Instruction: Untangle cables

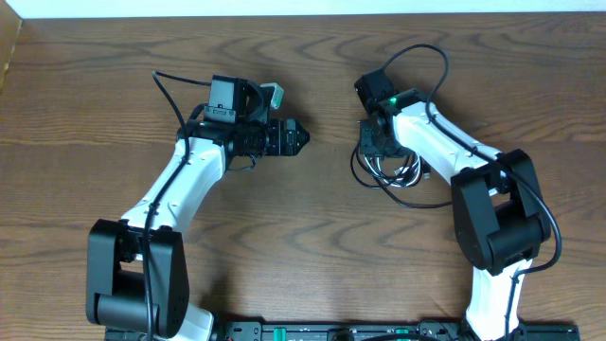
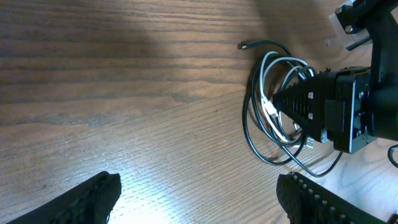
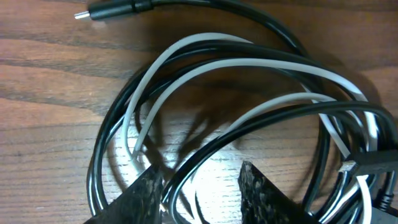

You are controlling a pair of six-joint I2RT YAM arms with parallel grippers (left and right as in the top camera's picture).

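Cords lie coiled together on the table [image 1: 303, 218], right of centre in the overhead frame: black cord [image 3: 277, 30] interlaced with white cord [image 3: 249, 61]. Right gripper [image 3: 199, 182] stands partly open over them, strands between its fingertips, unclamped. Left gripper [image 2: 199, 190] gapes wide, empty, left of the coils.

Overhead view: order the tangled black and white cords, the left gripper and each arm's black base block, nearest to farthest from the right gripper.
From the right gripper:
1. Tangle of thin black and white cords, right under it.
2. Left gripper, to its left.
3. Right arm's black base block, behind it.
4. Left arm's black base block, far lower left.
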